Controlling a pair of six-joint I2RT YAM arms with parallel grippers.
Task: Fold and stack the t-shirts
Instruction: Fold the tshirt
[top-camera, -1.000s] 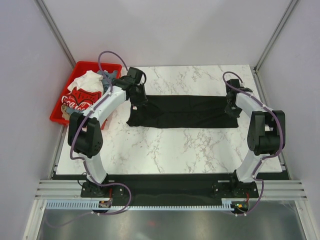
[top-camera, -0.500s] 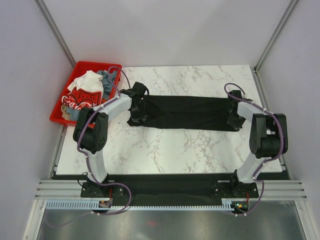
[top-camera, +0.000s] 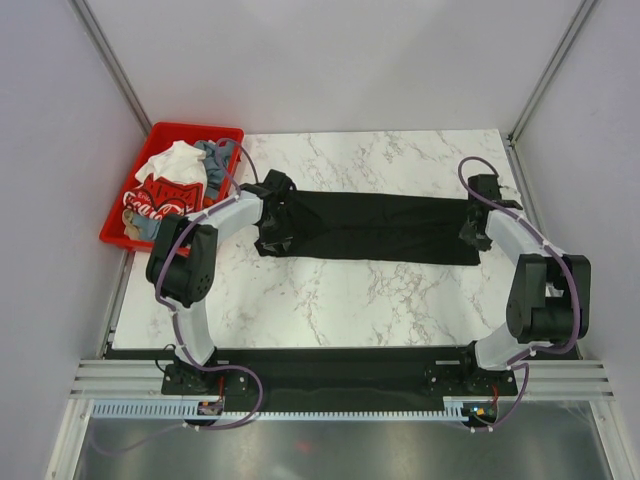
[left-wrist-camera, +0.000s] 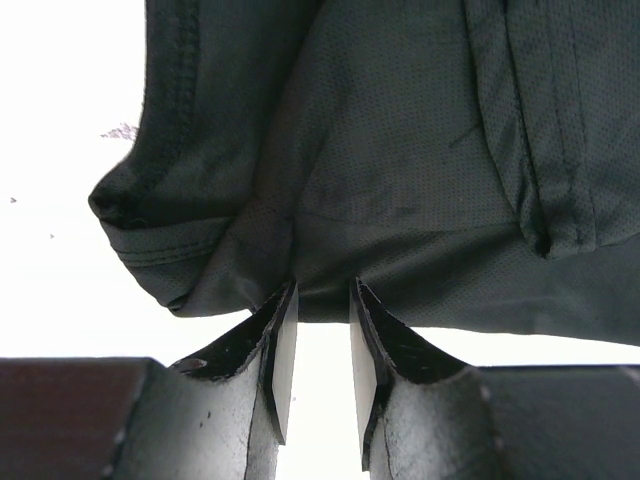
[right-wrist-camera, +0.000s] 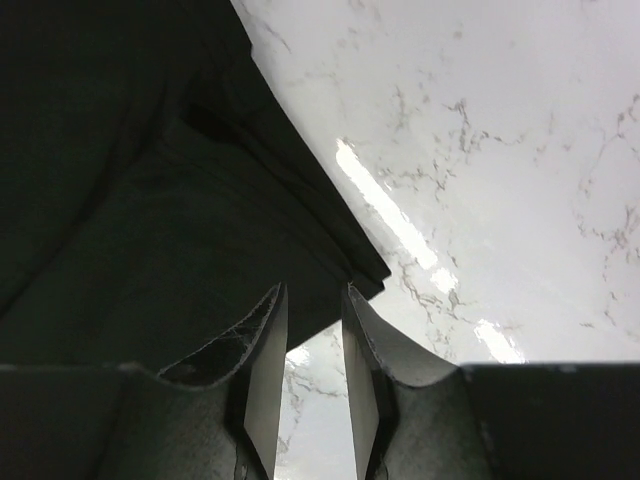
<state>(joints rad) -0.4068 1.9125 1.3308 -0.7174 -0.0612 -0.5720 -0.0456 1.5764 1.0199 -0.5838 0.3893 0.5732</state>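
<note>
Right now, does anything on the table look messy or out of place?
Yes. The black shirt lies as a long flat strip, but its end by the left gripper is bunched and rumpled, while the other end lies smooth. That crumpled end is the only thing that stands out.

black t-shirt (top-camera: 380, 228) stretched across marble table (top-camera: 380, 295); other tees (top-camera: 168, 185) heaped in red bin (top-camera: 190, 128)

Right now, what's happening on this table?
Two arms are working on a black tee, which lies as a long folded strip across the table. The left gripper sits at its left end and the right gripper at its right end. Both have their jaws slightly apart, and neither clearly pinches cloth. More tees are heaped in the red bin at the far left.
</note>
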